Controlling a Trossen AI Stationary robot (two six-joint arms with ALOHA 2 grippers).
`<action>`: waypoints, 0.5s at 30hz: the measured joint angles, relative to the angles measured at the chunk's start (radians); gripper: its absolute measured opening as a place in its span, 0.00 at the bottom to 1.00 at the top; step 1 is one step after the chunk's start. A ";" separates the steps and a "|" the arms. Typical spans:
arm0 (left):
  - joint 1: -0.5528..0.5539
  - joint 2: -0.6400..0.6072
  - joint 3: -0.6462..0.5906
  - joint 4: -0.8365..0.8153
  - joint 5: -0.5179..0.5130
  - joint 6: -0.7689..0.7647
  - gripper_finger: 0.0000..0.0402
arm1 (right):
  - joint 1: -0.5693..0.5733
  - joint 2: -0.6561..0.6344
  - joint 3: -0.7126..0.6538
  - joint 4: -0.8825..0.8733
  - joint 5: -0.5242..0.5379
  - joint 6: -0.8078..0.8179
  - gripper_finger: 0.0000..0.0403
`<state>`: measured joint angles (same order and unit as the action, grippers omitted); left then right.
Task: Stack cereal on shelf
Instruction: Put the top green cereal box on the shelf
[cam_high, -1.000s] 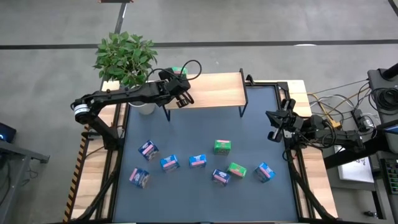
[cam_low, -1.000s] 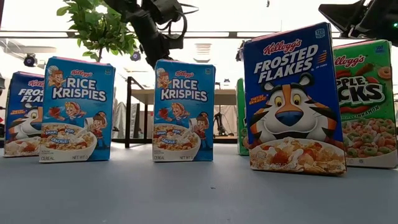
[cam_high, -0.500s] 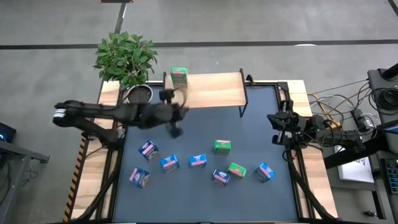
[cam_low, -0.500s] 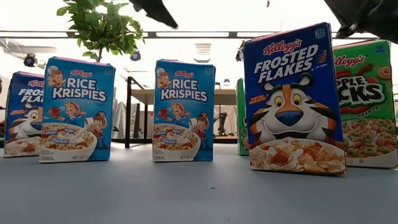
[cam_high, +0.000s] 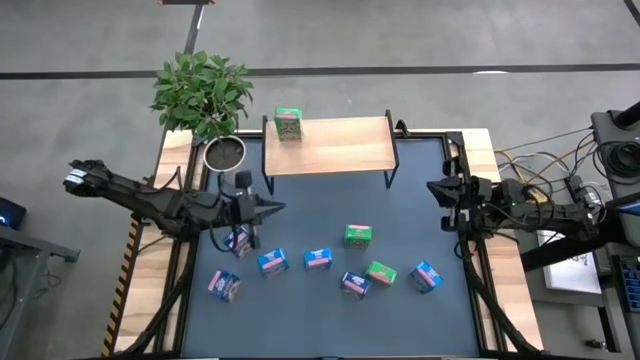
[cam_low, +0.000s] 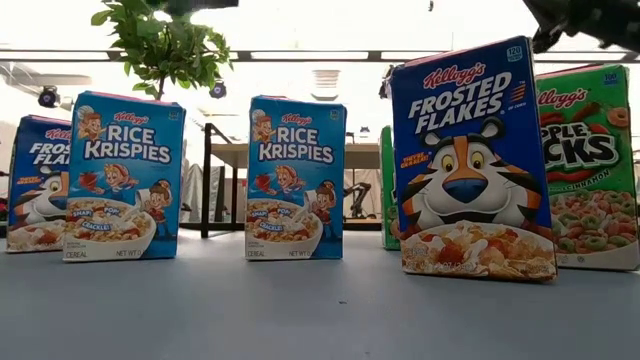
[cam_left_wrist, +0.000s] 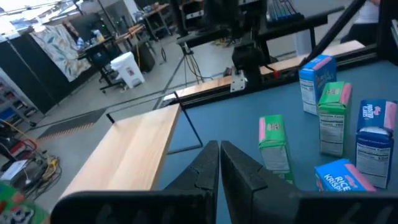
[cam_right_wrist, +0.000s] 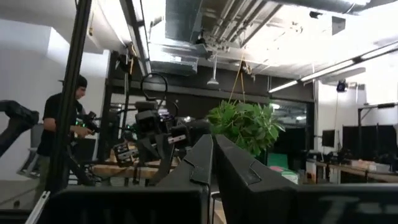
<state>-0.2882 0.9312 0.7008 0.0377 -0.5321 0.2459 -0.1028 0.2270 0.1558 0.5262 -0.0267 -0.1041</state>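
Hovering over the surface's left side above a blue cereal box, the left claw is pressed together, empty. One green box stands on the shelf; eight others lie scattered below. The right claw, also pressed together, waits at the right edge.

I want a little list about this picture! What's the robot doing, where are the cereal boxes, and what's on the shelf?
shelf: one green box stands on its left end
boxes on the tabletop: eight in the high view, two green, the rest blue
left gripper: fingers shut, empty, above the table near a blue box
right gripper: fingers shut, empty, at the table's right edge
plant: left of the shelf
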 joint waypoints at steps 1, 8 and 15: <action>0.000 -0.011 -0.019 0.019 0.000 -0.001 0.00 | 0.000 0.031 0.024 -0.009 0.000 0.000 0.02; 0.000 -0.042 -0.077 0.050 0.000 -0.012 0.00 | 0.000 0.254 0.250 -0.269 0.000 -0.008 0.02; 0.000 -0.043 -0.080 0.051 0.000 -0.045 0.00 | 0.019 0.474 0.502 -0.584 0.000 0.000 0.02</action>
<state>-0.2882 0.8886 0.6212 0.0887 -0.5323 0.2009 -0.0837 0.7012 0.6582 -0.0576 -0.0267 -0.1043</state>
